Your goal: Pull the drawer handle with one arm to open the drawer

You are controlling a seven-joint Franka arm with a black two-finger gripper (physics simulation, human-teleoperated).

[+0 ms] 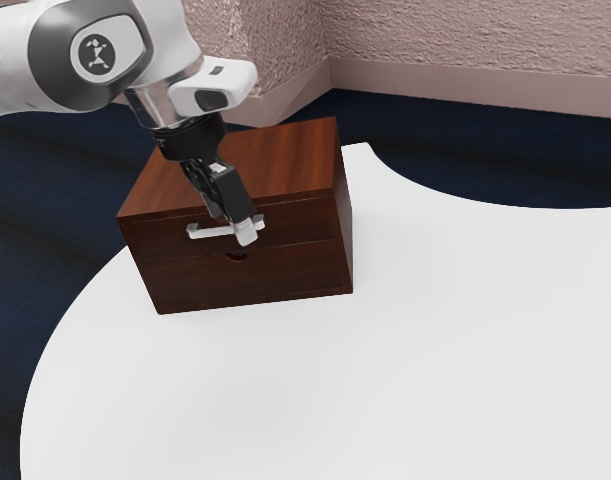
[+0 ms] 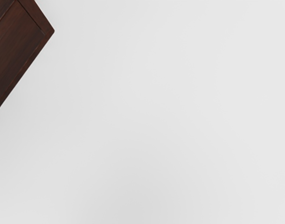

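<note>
A dark brown wooden cabinet point(image 1: 285, 160) with two drawers stands on the white table point(image 1: 385, 380). The upper drawer point(image 1: 295, 222) has a white bar handle point(image 1: 207, 231) on its front, and that front sits flush with the cabinet. My black gripper point(image 1: 245, 232) comes down from the upper left and sits right at the handle, near its end toward the exterior view's right. The lower drawer front point(image 1: 275, 275) lies just beneath it. In the wrist view a corner of the cabinet's dark wood point(image 2: 16, 42) shows over the bare white tabletop point(image 2: 170, 130).
The white table has a curved edge, with dark blue floor point(image 1: 45, 260) around it. A pink textured wall point(image 1: 465, 35) runs behind the cabinet. Open tabletop spreads in front of the cabinet and toward the exterior view's right.
</note>
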